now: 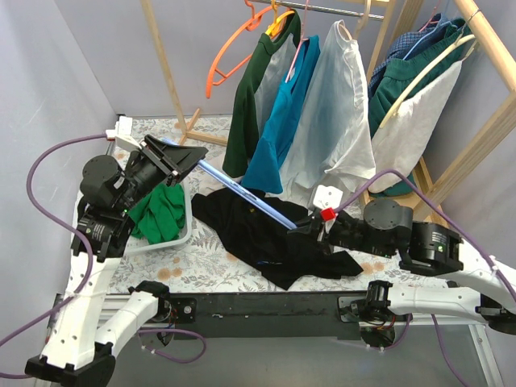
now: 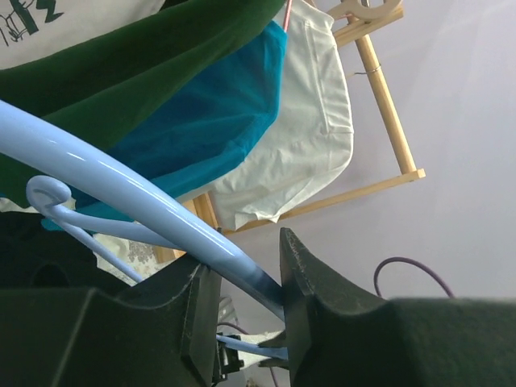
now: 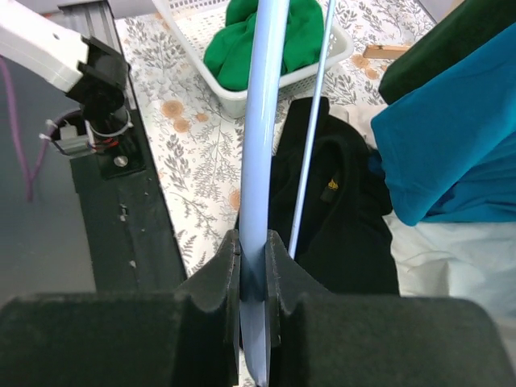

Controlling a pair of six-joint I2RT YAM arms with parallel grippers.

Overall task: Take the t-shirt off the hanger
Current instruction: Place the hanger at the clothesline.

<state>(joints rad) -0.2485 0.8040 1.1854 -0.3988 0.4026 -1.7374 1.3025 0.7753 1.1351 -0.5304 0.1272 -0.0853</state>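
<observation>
Farthest left of the hanger [image 1: 242, 192] sits the basket [image 1: 181, 235] with a green cloth [image 1: 161, 211] in it. The left gripper [image 1: 196, 161] is opening, loose around the hanger's upper end. In the left wrist view the blue bar runs between its fingers [image 2: 294, 274].

The hanger slants down to the right, and its middle stretch looks bare. The t-shirt [image 1: 242, 230], black, lies crumpled on the table right under the hanger and spreads toward the near edge. Whether any of it is caught on the hanger's lower end I cannot tell, since that end is hidden by the fingers. At that lower end the right gripper [image 1: 302, 227] is pinched tight on the bar, well above the t-shirt.

Behind the hanger, more clothes [image 1: 322, 121] hang on a rack.

Risks, as I judge them:
- If a neck or sleeve is hooked at the lower end, lifting the hanger would drag the t-shirt up with it.
- The bar looks smooth, so a tilt could let it slide in the right grip.
- Swinging the hanger back could snag the hanging clothes.
- Pulling it nearer could push the t-shirt off the table edge.
</observation>
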